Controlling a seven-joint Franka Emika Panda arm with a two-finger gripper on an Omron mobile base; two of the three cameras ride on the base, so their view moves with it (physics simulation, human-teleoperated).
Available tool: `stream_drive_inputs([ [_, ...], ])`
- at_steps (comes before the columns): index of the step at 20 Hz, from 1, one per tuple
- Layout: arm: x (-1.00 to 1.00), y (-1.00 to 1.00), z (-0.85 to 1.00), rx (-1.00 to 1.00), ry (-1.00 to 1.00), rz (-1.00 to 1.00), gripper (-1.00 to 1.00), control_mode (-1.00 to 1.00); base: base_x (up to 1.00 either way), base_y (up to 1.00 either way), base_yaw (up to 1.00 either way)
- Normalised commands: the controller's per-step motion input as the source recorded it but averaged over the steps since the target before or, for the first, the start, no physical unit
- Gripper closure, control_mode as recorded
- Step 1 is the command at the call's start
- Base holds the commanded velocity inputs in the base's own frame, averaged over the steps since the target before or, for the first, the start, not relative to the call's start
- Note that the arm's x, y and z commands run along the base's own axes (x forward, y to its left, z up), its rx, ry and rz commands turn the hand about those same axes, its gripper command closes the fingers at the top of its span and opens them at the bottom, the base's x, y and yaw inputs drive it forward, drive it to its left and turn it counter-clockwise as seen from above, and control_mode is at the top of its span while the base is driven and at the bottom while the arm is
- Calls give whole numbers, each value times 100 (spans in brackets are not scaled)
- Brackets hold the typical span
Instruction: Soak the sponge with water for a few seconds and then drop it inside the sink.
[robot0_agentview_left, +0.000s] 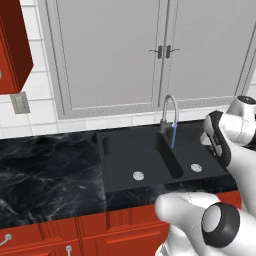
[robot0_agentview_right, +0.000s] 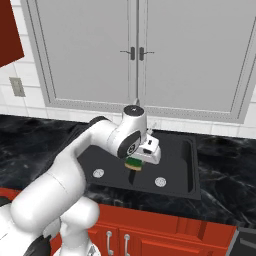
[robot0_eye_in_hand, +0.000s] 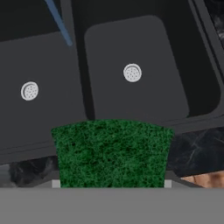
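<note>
The black sink (robot0_eye_in_hand: 131, 105) spreads beneath me, its faucet (robot0_agentview_left: 169, 112) pouring water (robot0_agentview_left: 173, 136) toward eleven o'clock. My gripper (robot0_agentview_right: 135, 167) is clamped on the sponge (robot0_eye_in_hand: 111, 153), green side facing the hand camera, above the front rim.

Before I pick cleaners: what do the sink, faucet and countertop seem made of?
Sink: matte black, maybe composite; no glare. Faucet: silvery metal, seemingly brushed. Countertop: black stone with pale veins, likely polished marble.
</note>
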Motion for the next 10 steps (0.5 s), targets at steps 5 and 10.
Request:
stream_drive_inputs([
  [5, -4, 27, 0, -3, 0, -17, 100, -100, 0, 0, 0],
  [10, 0, 35, 0, -6, 0, -22, 100, -100, 0, 0, 0],
])
